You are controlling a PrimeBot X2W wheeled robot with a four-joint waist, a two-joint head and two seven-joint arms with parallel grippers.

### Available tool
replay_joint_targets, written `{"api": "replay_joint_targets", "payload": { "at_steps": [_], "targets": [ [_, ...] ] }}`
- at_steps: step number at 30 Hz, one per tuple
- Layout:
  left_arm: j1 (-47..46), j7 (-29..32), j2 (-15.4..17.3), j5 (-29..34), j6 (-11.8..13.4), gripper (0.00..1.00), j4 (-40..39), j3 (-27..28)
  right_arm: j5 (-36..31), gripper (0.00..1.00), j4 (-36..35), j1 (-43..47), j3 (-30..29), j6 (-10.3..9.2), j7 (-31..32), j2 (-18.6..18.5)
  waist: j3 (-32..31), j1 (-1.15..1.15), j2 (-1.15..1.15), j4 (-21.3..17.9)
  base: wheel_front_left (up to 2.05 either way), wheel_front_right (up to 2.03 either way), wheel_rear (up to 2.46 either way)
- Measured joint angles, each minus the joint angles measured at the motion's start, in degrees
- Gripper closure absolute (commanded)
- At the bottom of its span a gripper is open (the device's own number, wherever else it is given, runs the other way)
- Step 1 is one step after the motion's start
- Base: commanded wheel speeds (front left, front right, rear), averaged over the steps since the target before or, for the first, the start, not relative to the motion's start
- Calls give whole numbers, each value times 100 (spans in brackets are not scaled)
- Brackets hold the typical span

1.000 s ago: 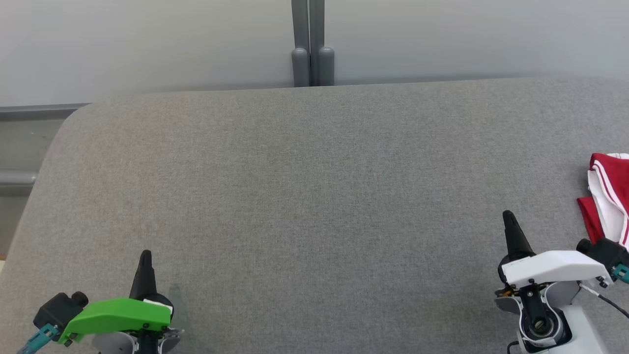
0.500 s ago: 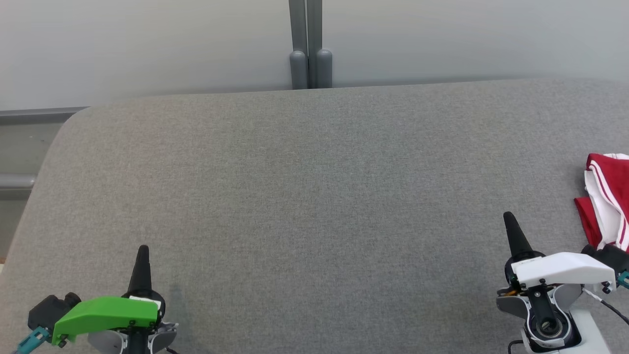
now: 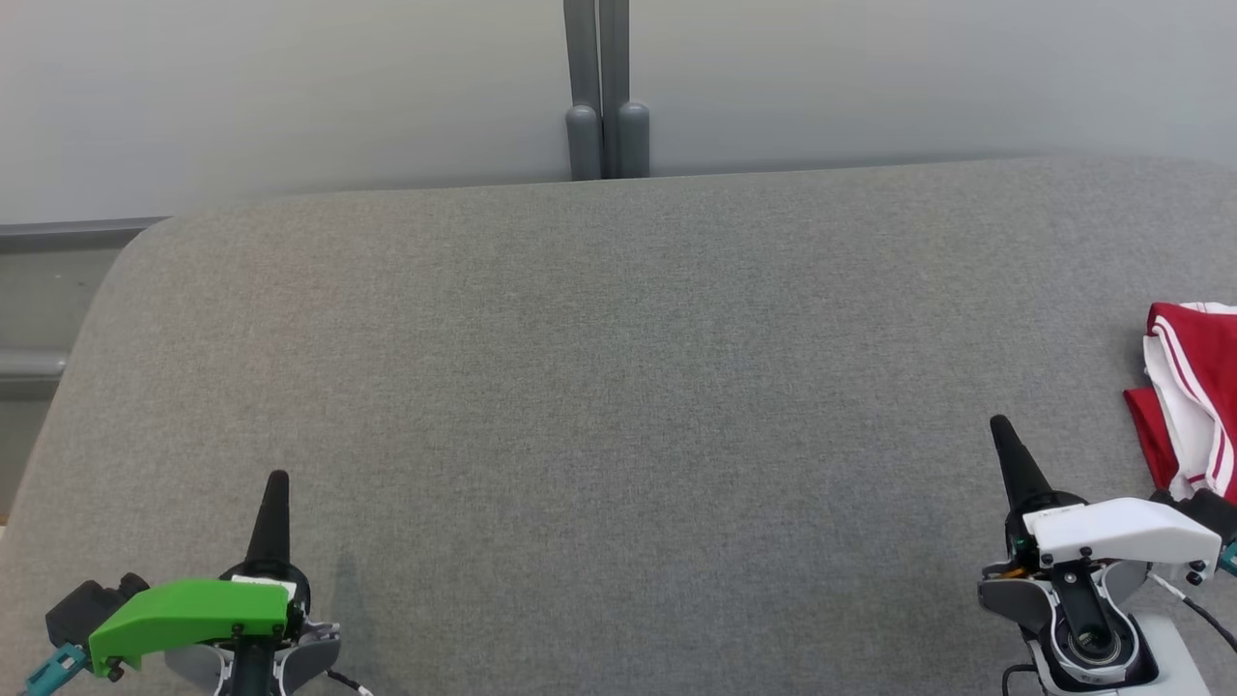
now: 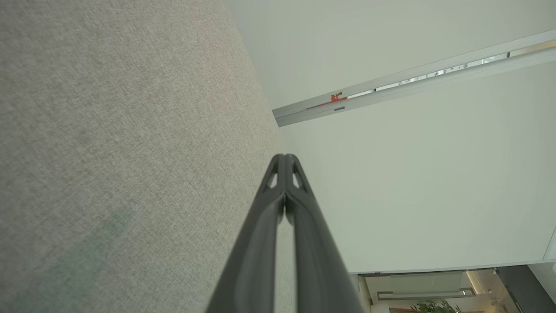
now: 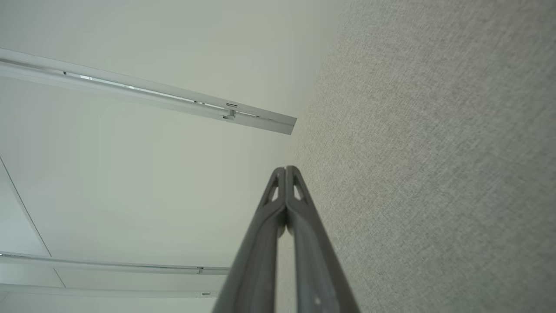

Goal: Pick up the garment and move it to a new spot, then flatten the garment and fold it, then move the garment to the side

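Observation:
The garment [image 3: 1191,391], red with white stripes and a white panel, lies bunched at the right edge of the grey padded surface [image 3: 618,387] in the head view, partly cut off by the frame. My right gripper [image 3: 999,425] hovers to its left, shut and holding nothing. Its fingers [image 5: 284,170] press together in the right wrist view. At the lower left, far from the garment, my left gripper [image 3: 277,478] is shut and holds nothing. The left wrist view shows its fingers [image 4: 284,157] closed tip to tip.
A pale wall [image 3: 290,87] with a grey vertical post [image 3: 604,97] stands behind the surface's far edge. The surface's rounded left corner [image 3: 135,246] drops off beside a grey rail.
The head camera has tilted slightly, shifting the scene down and left. Both grippers have risen a little, and both stay shut.

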Motion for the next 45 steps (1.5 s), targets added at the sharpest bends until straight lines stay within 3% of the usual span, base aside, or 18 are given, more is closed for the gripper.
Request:
{"api": "replay_joint_targets", "payload": {
  "at_steps": [45],
  "targets": [
    [-72, 468, 14, -1747, -236, 100, -219, 240, 1905, 100, -345, 193, -89, 0, 468, -18, -119, 0, 0, -90, 0, 0, 0]
  ]
}}
